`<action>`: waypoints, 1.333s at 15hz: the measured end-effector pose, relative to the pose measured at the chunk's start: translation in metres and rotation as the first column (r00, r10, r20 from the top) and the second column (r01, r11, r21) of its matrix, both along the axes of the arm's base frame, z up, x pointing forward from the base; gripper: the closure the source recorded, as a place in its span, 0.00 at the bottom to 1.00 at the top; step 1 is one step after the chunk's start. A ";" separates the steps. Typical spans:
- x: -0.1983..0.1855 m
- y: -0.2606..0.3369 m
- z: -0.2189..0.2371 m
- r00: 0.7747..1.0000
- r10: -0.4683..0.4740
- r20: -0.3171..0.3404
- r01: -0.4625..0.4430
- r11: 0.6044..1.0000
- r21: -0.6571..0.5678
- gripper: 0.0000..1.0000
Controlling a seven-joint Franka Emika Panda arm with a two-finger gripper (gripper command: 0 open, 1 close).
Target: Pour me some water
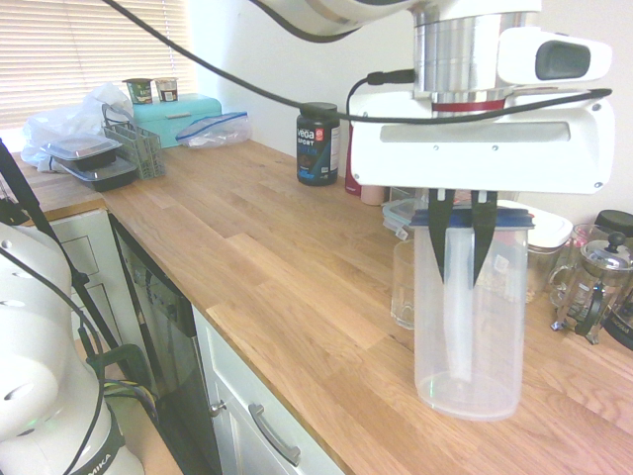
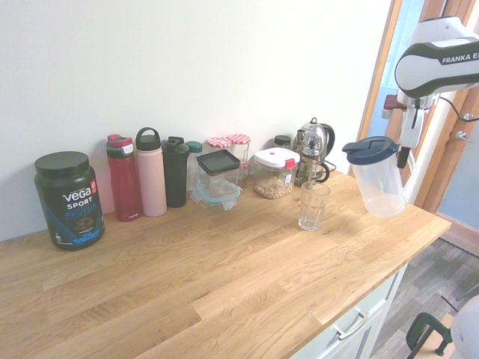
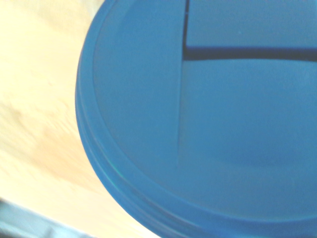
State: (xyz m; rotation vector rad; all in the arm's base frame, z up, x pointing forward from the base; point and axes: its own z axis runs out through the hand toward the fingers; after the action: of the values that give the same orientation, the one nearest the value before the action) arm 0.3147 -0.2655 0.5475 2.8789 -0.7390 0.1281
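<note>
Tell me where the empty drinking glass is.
In the second exterior view, the drinking glass stands right of center on the countertop, between the snack container and the blue-lidded pitcher.

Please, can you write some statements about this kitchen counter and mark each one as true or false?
1. The tool is shut on the handle of the pitcher. True.
2. The lid of the pitcher is red. False: it is dark blue.
3. The pitcher is tilted over the drinking glass, pouring water. False: it is beside the glass, and no water is seen flowing.
4. The pink bottle stands between the red bottle and the black bottle. True.
5. The protein tub lies on its side. False: it stands upright.
</note>
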 end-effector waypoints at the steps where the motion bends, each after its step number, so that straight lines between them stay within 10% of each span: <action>1: -0.008 0.002 -0.008 0.999 -0.046 0.023 0.045 0.999 0.011 1.00; 11: -0.089 0.075 -0.022 0.887 -0.354 0.297 0.339 0.935 0.101 1.00; 20: -0.128 0.327 0.007 0.946 -0.156 0.283 0.116 0.981 0.155 1.00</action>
State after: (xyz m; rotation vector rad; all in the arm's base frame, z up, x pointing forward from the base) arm 0.1865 0.0618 0.5548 2.9592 -1.0347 0.5170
